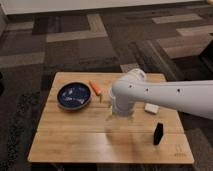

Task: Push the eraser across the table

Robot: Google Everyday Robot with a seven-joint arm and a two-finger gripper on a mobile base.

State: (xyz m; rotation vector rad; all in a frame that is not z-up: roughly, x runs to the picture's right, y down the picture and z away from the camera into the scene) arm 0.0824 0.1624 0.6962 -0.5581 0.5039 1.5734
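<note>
The eraser [158,133] is a small black block standing upright near the front right of the light wooden table [75,145]. My white arm reaches in from the right. Its bulky wrist hangs over the middle of the table. The gripper [119,118] points down below that wrist, to the left of the eraser and a clear gap away from it. Most of the gripper is hidden by the wrist.
A dark blue bowl [74,96] sits at the table's left. An orange carrot-like piece [95,88] lies just right of the bowl. A flat white block [151,107] rests behind the eraser, near the arm. Dark patterned carpet surrounds the table.
</note>
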